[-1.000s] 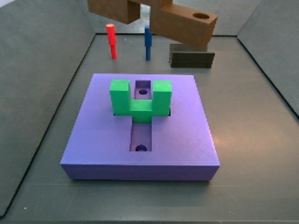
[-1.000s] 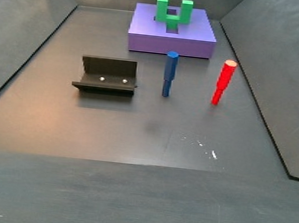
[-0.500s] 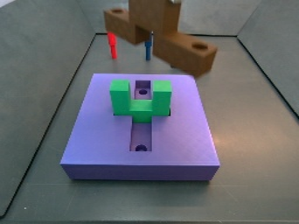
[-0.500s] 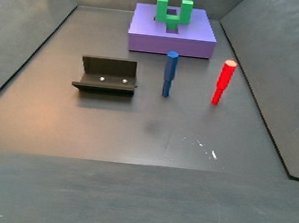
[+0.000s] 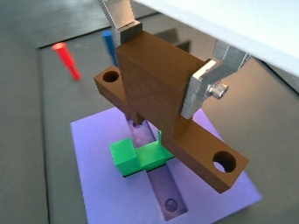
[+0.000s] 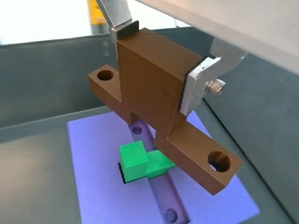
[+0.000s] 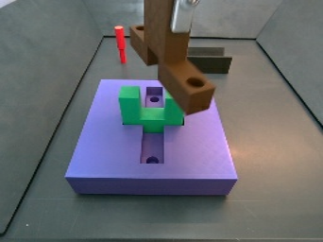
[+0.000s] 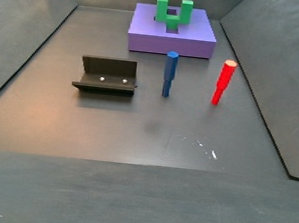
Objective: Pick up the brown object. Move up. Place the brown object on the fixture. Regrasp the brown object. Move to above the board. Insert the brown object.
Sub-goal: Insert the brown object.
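Observation:
My gripper point(image 5: 163, 59) is shut on the brown object point(image 5: 158, 87), a tall brown block with a cross bar that has a round hole near each end. Both wrist views show the silver fingers point(image 6: 200, 83) clamping its two sides. In a side view the gripper point(image 7: 169, 8) holds the brown object point(image 7: 173, 59) in the air over the far half of the purple board point(image 7: 113, 151), just above the green U-shaped block point(image 7: 132, 104). The board point(image 5: 100, 149) and green block point(image 6: 140, 162) lie below. The fixture point(image 8: 106, 76) stands empty on the floor, apart from the board.
A red peg point(image 8: 224, 81) and a blue peg point(image 8: 170, 73) stand upright in a row beside the fixture. The red peg point(image 7: 121, 43) shows behind the board; the fixture point(image 7: 217, 64) is partly hidden by the brown object. Grey walls enclose the floor.
The gripper has lowered the brown object over the board's green block. The object has turned in that side view.

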